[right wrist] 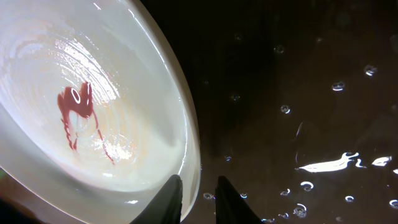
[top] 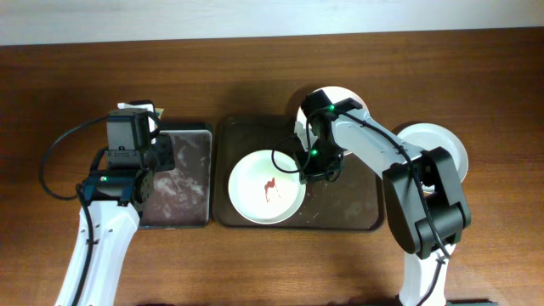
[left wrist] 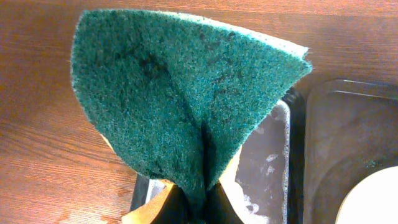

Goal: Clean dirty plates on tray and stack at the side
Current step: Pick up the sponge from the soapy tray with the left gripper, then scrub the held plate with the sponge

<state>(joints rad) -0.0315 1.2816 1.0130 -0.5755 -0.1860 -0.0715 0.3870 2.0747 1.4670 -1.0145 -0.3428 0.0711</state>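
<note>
Right jaws stand part open around the plate's right rim on the tray (right wrist: pixel 298 93); left jaws clench the sponge (left wrist: pixel 180 99). Steadying step, I judge; next the sponge must cross to scrub the smear (right wrist: pixel 74 106).

We see a brown wooden table (top: pixel 255 263) filling the overhead view, with a pale wall strip (top: pixel 255 13) along its top edge. Left of centre on the table lies a small black tray (top: pixel 183 178) with a greyish, smeared inside. A folded green scouring pad (left wrist: pixel 186 93), yellowish at the back, fills the middle of the left wrist view.
</note>
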